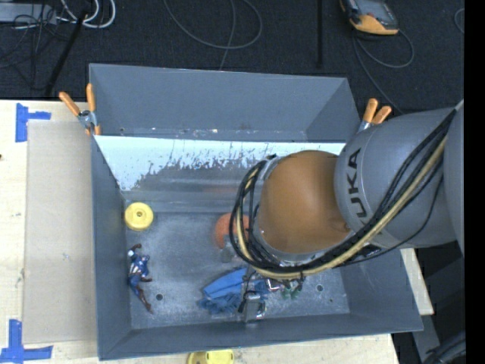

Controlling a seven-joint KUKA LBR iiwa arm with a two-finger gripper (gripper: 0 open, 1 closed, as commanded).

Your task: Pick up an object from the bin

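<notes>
My gripper [254, 303] is low at the front of the bin, mostly hidden under the arm's wrist. It sits at the right end of a crumpled blue thing [221, 289] that lies on the bin floor near the front wall. Whether it touches that blue thing I cannot tell. A small green piece [290, 291] shows just right of the gripper. An orange-red rounded thing [222, 230] peeks out behind the wrist, further back in the bin.
A yellow round disc [139, 216] lies at the left of the bin floor. A small blue and red toy figure [139, 272] lies in front of it near the left wall. The arm covers the bin's right half.
</notes>
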